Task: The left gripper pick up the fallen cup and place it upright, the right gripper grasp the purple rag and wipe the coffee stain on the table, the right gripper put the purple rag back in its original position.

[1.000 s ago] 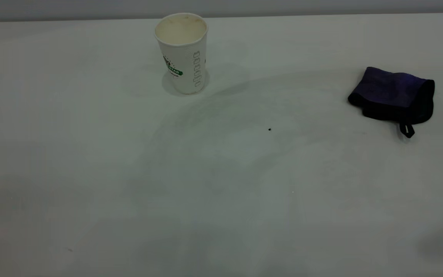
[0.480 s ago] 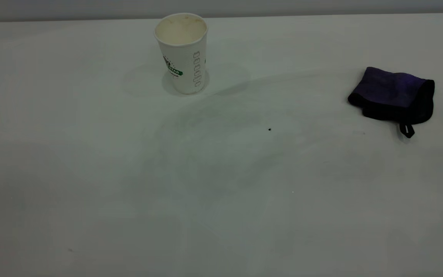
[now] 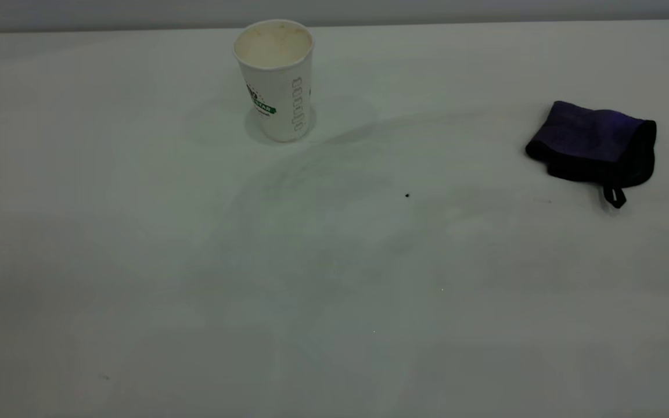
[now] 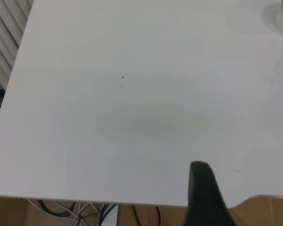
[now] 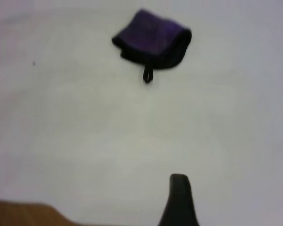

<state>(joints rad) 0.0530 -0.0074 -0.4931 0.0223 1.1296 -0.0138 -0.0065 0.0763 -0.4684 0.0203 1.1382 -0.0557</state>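
The cup [image 3: 275, 78] stands upright on the table [image 3: 137, 261], toward the far edge and left of centre in the exterior view, mouth up, its long axis vertical. Its inside is stained cream-brown. On its side a green band carries white letters ending in "STAR"; the small print below it is too small to read. A column of raised oval ribs runs down the wall beside the band.

The purple rag [image 3: 593, 145] lies folded flat, well apart from the cup, at the right side of the table. Its black-edged side faces right, and a small black loop [image 3: 614, 196] sticks out toward the near edge. A tiny black speck [image 3: 407, 195] sits on the table between cup and rag. Faint smears mark the middle of the table.

Neither arm appears in the exterior view. Each wrist view shows only one dark fingertip [image 4: 205, 195] [image 5: 179, 200] of its own hand, above the near table edge; whether either hand is open or closed cannot be told.
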